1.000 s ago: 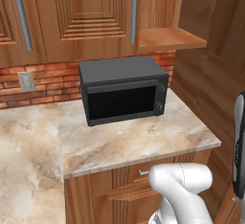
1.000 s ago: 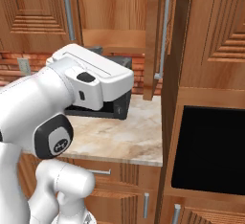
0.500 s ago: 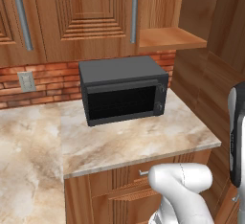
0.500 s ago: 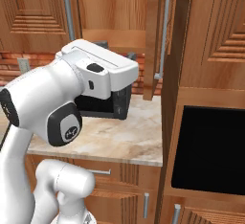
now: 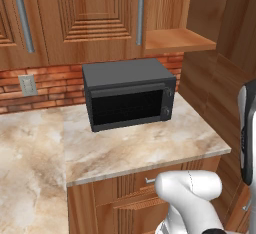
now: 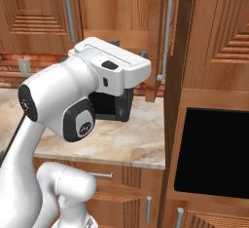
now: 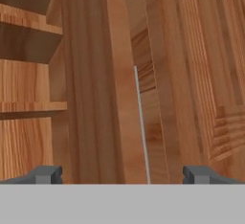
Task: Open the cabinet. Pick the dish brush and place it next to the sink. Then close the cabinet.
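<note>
The cabinet (image 5: 95, 13) is the brown wall unit above the counter. Its left door is shut behind a silver bar handle (image 5: 140, 13). Its right door (image 6: 156, 37) stands swung out, edge-on in the right base view, baring a wooden shelf (image 5: 172, 39). My gripper (image 7: 123, 174) is open with nothing between its fingertips (image 7: 45, 174). It faces that door's edge and thin silver handle (image 7: 141, 122), with the shelves (image 7: 28, 106) to the left. The dish brush is out of view, and so is the sink.
A black microwave (image 5: 127, 98) sits on the marble counter (image 5: 125, 150) under the cabinet. A tall wooden unit with a dark oven opening (image 6: 211, 151) stands at the right. A drawer with a short handle (image 6: 102, 175) is below the counter.
In the right base view, my hand has risen and swung right toward the open door's edge. The arm link at the left base view's right edge has moved up and inward. The jaws stayed open.
</note>
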